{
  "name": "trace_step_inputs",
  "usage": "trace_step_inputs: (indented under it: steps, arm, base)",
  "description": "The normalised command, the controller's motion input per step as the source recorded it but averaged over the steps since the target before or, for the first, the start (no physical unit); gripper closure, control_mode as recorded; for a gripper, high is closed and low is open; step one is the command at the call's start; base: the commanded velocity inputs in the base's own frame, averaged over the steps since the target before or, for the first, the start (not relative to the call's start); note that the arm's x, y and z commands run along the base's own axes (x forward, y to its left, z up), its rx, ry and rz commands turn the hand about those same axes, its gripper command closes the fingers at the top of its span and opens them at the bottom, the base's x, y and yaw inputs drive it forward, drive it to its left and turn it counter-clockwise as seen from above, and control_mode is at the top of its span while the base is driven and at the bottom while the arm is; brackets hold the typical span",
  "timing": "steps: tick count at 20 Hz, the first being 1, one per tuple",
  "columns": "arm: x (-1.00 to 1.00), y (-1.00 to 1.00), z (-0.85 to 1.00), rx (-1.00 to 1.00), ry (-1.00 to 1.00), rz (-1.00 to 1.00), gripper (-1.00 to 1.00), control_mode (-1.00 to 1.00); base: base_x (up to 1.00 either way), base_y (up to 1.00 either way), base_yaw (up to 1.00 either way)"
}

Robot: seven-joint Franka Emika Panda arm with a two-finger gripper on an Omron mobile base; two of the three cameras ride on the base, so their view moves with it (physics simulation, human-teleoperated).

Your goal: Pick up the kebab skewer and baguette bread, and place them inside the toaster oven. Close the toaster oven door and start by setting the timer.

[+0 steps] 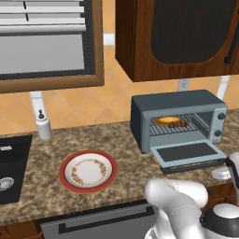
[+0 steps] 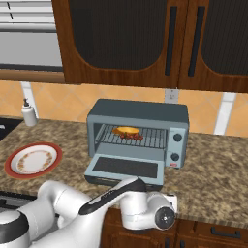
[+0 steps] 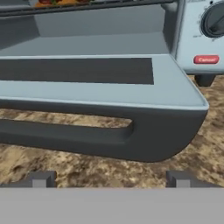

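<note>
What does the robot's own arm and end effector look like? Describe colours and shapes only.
The arm is made of glossy white, rounded, tube-like segments, with dark grey to black caps and bands at the joints. One link carries a long dark stripe along its top. The end effector shows two small, blocky dark grey fingertips, each with a lighter grey patch on its face. No cables or printed markings are visible.

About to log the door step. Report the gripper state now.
Gripper: open, holding nothing, fingertips apart just below the toaster oven door handle.
</note>
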Motion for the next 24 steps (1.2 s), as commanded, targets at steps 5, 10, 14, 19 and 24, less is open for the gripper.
trace_step_inputs:
  steps: [5,10,14,19,24]
  arm:
    - [0.17,0.0,-0.18,0.0,-0.04,0.0,-1.0,-1.0]
    - [0.12,0.0,-0.18,0.0,-0.07,0.0,-1.0,-1.0]
    - [0.13,0.13,-0.15,0.0,-0.06,0.0,-1.0,-1.0]
    - [0.08,0.27,0.0,0.0,-0.06,-0.02,-1.0,-1.0]
    - [0.06,0.18,0.05,0.0,-0.09,-0.06,-1.0,-1.0]
  base:
    - [0.0,0.0,0.0]
    - [0.0,0.0,0.0]
    - [0.0,0.0,0.0]
    - [0.0,0.0,0.0]
    - [0.0,0.0,0.0]
